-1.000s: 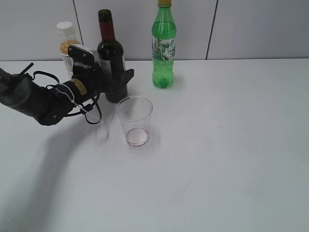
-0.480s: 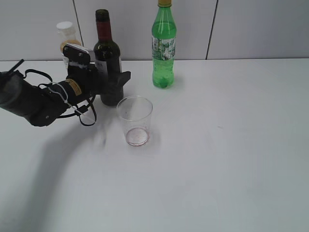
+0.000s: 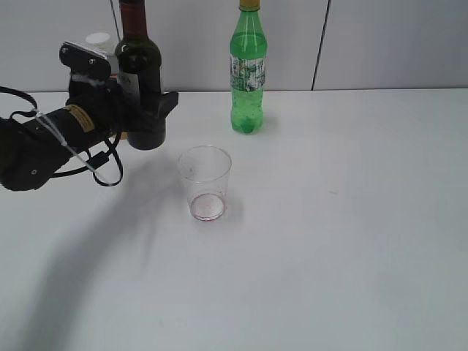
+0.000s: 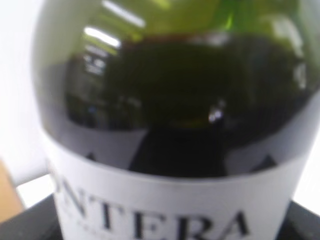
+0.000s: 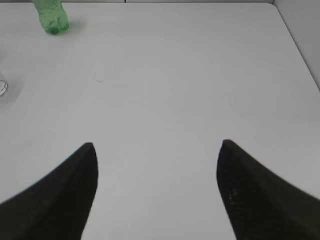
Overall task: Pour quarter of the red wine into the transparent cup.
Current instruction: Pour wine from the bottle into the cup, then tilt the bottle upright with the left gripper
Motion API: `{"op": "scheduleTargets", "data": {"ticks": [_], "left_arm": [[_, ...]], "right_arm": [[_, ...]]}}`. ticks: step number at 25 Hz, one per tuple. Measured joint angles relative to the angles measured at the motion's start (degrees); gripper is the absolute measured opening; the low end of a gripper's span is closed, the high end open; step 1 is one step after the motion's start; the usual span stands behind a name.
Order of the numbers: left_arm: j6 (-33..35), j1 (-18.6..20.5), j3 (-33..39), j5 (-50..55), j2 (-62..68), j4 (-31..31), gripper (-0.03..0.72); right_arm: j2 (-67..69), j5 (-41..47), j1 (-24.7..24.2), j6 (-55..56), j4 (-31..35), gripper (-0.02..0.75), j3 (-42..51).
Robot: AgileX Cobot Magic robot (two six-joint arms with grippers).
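- Exterior view: left claw [image 3: 146, 121] was pinching the wine [image 3: 139, 66], upright and clear of the tabletop [image 3: 329, 241].
- Cup [image 3: 205, 183] stood right of it.
- Right claw [image 5: 157, 185] was spread wide.

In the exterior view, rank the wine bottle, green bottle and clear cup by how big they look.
1. Wine bottle: looks largest, though its top is cut off and the left gripper holds it raised, so it's unsure against the next.
2. Green bottle.
3. Clear cup: clearly smallest.
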Motion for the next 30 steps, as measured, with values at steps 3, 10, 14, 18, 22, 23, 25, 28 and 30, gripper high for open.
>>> {"op": "scheduleTargets", "data": {"ticks": [3, 10, 14, 18, 22, 23, 25, 28, 30], "left_arm": [[4.79, -0.73, 5.09, 0.05, -3.17, -5.02, 0.551], [19.28, -3.13, 15.16, -1.10, -7.09, -17.74, 0.551], [27.10, -4.96, 18.33, -3.87, -7.36, -22.47, 0.551], [38.70, -6.79, 19.16, -4.54, -7.36, -26.90, 0.551], [47.20, -7.54, 19.21, -6.25, -7.53, -29.24, 0.551], [48.63, -7.61, 19.21, -6.32, -7.59, -30.04, 0.551], [51.25, -7.61, 19.21, -6.49, -7.65, -32.12, 0.551], [53.70, -7.61, 19.21, -6.49, -7.65, -35.13, 0.551], [56.20, -7.61, 19.21, -6.49, -7.65, -36.18, 0.551]], "right_arm": [[0.00, 0.00, 0.00, 0.00, 0.00, 0.593, 0.00], [0.00, 0.00, 0.00, 0.00, 0.00, 0.593, 0.00], [0.00, -0.05, 0.00, 0.00, 0.00, 0.593, 0.00], [0.00, -0.05, 0.00, 0.00, 0.00, 0.593, 0.00], [0.00, -0.05, 0.00, 0.00, 0.00, 0.593, 0.00], [0.00, -0.05, 0.00, 0.00, 0.00, 0.593, 0.00], [0.00, -0.05, 0.00, 0.00, 0.00, 0.593, 0.00], [0.00, 0.00, 0.00, 0.00, 0.00, 0.593, 0.00], [0.00, 0.00, 0.00, 0.00, 0.00, 0.593, 0.00]]}}
